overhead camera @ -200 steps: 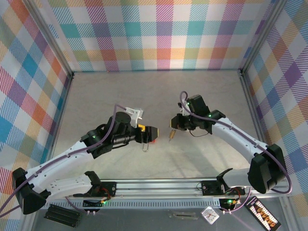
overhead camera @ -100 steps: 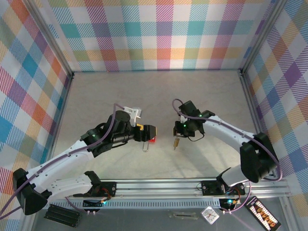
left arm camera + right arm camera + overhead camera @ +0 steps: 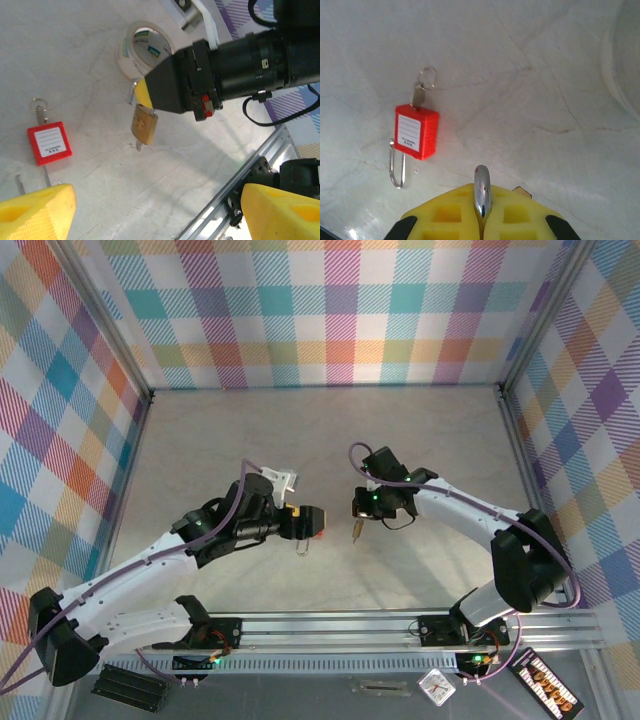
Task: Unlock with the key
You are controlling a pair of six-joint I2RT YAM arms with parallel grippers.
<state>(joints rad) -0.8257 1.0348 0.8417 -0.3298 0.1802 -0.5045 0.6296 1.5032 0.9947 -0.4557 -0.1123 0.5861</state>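
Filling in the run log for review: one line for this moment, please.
left jaws open | right jaws shut on brass lock shackle | red lock lying on table, key inserted

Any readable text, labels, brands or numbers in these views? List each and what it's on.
Nothing reads clearly.
White label on the red padlock: ruled lines, print too small to read.
Inner core of the tape roll: green print, blurred.
Face of the black-and-orange card: too small to read.
Body of the brass padlock: no legible marking.

Red padlock (image 3: 417, 131) at centre left showing matt plastic, its shackle (image 3: 395, 170) gleaming as polished metal, brass padlock (image 3: 144, 125) glinting glossy, counter (image 3: 545, 75) looking smooth, matt.
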